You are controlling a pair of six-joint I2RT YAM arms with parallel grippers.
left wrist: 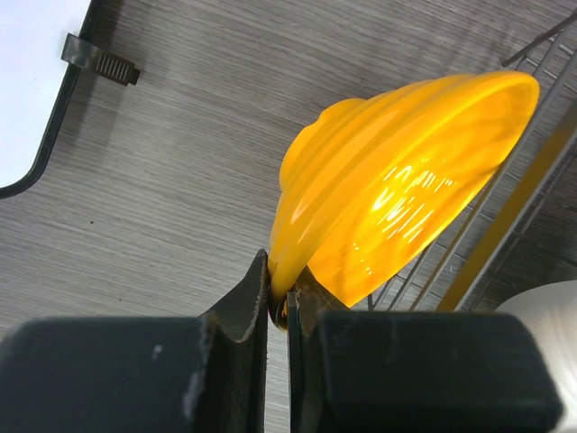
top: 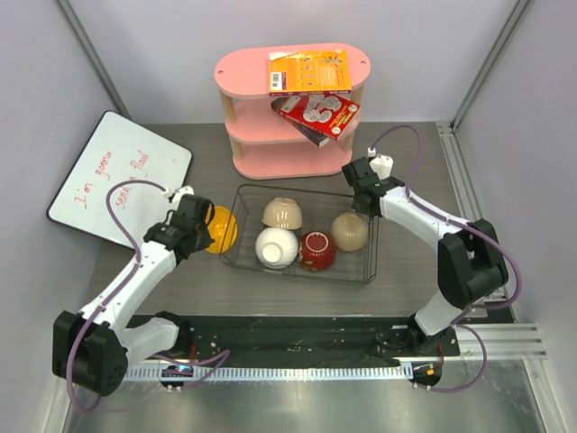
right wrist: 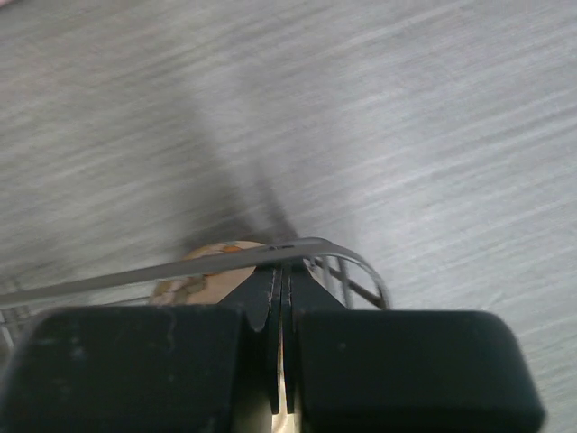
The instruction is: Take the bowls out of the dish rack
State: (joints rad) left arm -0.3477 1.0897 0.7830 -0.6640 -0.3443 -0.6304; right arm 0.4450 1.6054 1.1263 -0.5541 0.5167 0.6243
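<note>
- Rack (top: 306, 236): sits mid-table, long axis left to right. The shelf (top: 288, 122) stands just behind its far side. A strip of table (top: 270, 298) shows between the rack and the near edge.
- Whiteboard (top: 117, 180): lies at the far-left corner. More tabletop shows between it and the rack's left end.
- Left gripper (left wrist: 281, 302): clamped on the rim of the yellow bowl (left wrist: 397, 180), just outside the rack's left end.
- Yellow bowl: tipped on edge, foot toward the table's left side, mouth toward the rack.
- In the rack, outsides up: beige bowl (top: 282, 213) at the far side, white bowl (top: 277, 248) and red bowl (top: 317, 251) at the near side, tan bowl (top: 350, 231) at the right end.
- Right gripper (right wrist: 281, 271): jaws closed together at the top wire of the rack's far-right corner. They do not pinch the wire.
</note>
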